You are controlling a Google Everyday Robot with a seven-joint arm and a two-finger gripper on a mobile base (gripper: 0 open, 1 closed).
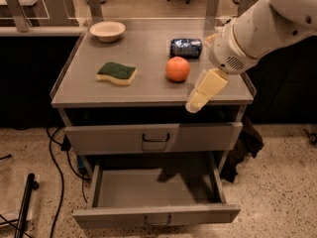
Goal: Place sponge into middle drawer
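The sponge (116,73), dark green on top of pale yellow foam, lies flat on the left part of the grey table top (143,88). The middle drawer (153,187) is pulled open below, and its grey floor is bare. My gripper (194,104), pale yellow, hangs over the table's front edge at the right. It is just in front of the orange and well to the right of the sponge. It holds nothing that I can see.
An orange (178,69) and a dark blue packet (185,47) lie on the right of the table top. A white bowl (107,30) stands at the back left. The upper drawer front (153,138) is shut. Cables (54,152) and a dark pole (25,202) lie on the floor at the left.
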